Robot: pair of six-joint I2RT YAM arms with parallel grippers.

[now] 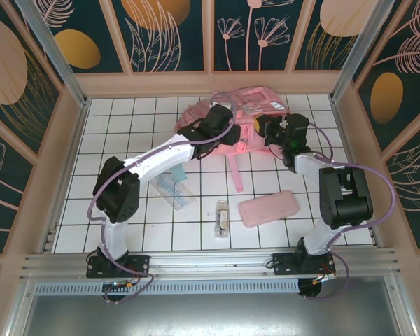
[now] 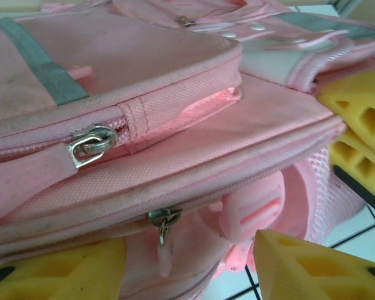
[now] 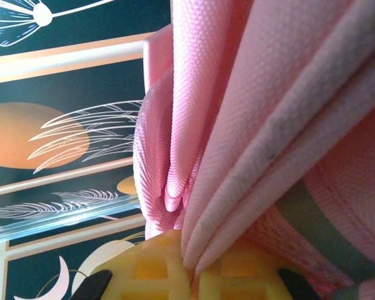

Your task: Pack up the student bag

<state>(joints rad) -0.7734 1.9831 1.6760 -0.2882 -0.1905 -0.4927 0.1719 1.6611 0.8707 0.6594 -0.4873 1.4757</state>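
**Pink woven-fabric student bag (image 1: 246, 110) slumped at the far edge of the white tiled table (image 1: 126, 133), a gripper at either side.**

Its coarse weave carries a dull grey strip (image 2: 40, 62) and two metal zip pulls (image 2: 90, 145), and the zip runs in view are closed. The right gripper (image 3: 190, 262) is pinched tight on a bunched fold of the bag's cloth between yellow lattice pads. The left gripper (image 2: 190, 250) has its pads apart at the zipped side. Nearer the front edge lie a flat pink rectangular pencil case (image 1: 268, 208) and a clear plastic packet (image 1: 175, 189).

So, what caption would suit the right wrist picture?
The right gripper pinches a gathered fold of the pink backpack.
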